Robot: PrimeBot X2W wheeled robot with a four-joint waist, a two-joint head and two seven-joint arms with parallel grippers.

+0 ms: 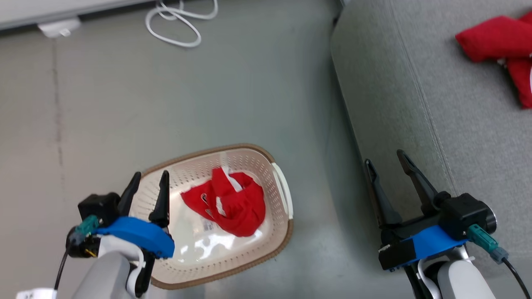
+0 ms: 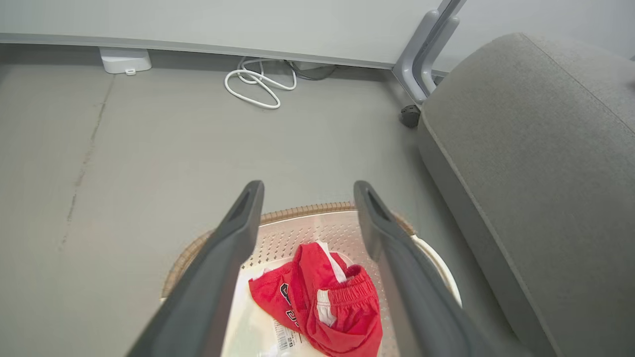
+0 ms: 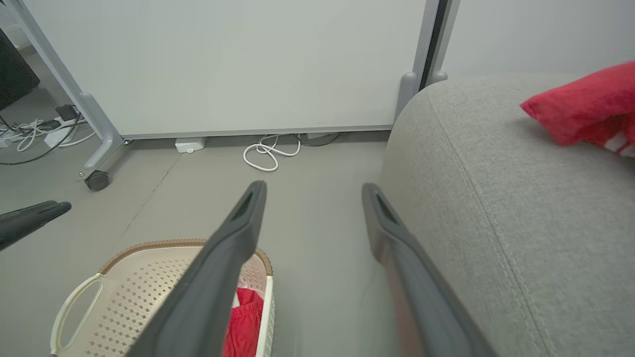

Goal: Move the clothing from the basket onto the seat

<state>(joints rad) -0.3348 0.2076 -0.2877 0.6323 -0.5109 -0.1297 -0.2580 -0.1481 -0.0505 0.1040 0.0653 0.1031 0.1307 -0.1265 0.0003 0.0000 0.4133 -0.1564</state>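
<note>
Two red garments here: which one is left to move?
The red shorts with white trim, crumpled in the basket by the left gripper. The other red garment already lies on the grey sofa.

We log red shorts (image 1: pixel 235 205) with white trim, crumpled inside the cream perforated basket (image 1: pixel 266 170), which has a brown rim. The basket sits near the grey sofa (image 1: pixel 395 104). A second red garment (image 1: pixel 496 39) lies bunched on the sofa.

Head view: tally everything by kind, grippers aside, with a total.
Red garments: 2, the shorts in the basket, the second garment on the sofa
Baskets: 1
Sofas: 1
White cable: 1
White box: 1
Total: 6
</note>
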